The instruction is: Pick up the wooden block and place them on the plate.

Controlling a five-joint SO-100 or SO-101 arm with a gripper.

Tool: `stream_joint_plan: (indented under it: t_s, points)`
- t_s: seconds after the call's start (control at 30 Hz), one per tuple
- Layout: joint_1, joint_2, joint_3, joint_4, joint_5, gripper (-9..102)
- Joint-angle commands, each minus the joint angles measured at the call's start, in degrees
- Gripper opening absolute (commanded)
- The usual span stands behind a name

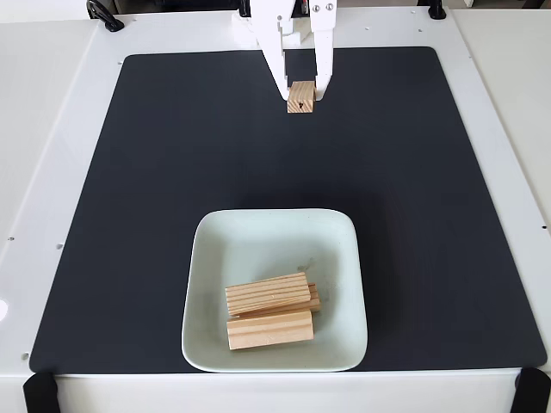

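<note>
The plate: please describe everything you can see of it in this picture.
The plate is a pale mint-white square dish with rounded corners and a raised rim, glossy like ceramic. It sits flat on the black mat, near the front edge, with a faint smudge at its middle. Wooden blocks lie stacked in its front half. Nothing else touches it.

One fixed camera stands high over the near edge of the white table (52, 155), tilted down and looking across toward the arm's base at twelve o'clock. It sits far enough back to take in the whole black mat (155, 215), from its near corners at five and seven o'clock to its far edge. The plate (207, 249) lies nearest the lens, toward six o'clock, and the gripper (302, 93) reaches in from the far side, facing the camera.
</note>
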Motion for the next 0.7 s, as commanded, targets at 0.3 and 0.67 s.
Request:
stream_joint_plan:
  t_s: [0.3,0.67]
  points:
    - [-0.53,-10.63,-34.89,-0.97,48.52,0]
    - [5.19,-25.05,-41.48,-10.90,69.70,-1]
